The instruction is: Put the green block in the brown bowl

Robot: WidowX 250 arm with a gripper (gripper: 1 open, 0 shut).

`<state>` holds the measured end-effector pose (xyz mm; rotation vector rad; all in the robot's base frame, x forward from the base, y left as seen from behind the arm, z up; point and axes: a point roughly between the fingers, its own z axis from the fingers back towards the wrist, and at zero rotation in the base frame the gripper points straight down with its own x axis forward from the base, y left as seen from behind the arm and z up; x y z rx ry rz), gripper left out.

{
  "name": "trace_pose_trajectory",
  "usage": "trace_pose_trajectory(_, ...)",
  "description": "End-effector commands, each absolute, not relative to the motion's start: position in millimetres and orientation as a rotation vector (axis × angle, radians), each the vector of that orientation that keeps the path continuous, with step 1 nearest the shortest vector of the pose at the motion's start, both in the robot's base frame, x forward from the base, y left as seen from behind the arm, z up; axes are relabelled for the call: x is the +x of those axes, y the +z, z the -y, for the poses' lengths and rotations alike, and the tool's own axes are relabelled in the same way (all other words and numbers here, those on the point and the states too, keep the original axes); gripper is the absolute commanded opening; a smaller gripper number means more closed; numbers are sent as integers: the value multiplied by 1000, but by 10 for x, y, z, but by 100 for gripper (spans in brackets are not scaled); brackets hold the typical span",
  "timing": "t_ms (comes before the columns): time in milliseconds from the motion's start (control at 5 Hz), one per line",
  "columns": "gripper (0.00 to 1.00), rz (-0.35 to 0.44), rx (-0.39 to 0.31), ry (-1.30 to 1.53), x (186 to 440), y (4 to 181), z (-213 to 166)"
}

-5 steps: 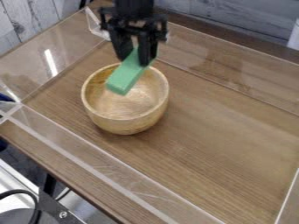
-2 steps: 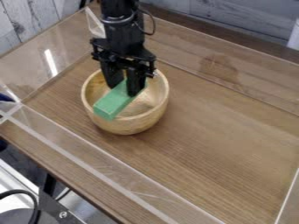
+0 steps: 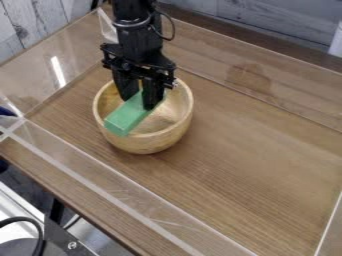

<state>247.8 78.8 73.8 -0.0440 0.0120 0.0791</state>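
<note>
The black two-fingered gripper (image 3: 139, 95) points straight down, clamped on the upper end of the long bright-green rectangular block (image 3: 130, 117). The block slants over the round tan wooden bowl (image 3: 166, 136), its near end over the front-left rim, so it may not drop cleanly in if released.

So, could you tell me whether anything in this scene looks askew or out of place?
Only the green block: it is held tilted over the brown bowl, lower end over the front-left rim, upper end between the gripper fingers. Nothing looks spilled or damaged.
</note>
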Motion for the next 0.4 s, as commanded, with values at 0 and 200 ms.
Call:
trace_pose_trajectory(0,0,12,-31,85,2512,793,-827)
trace_pose_trajectory(200,0,5,-31,88,2507,778,-826)
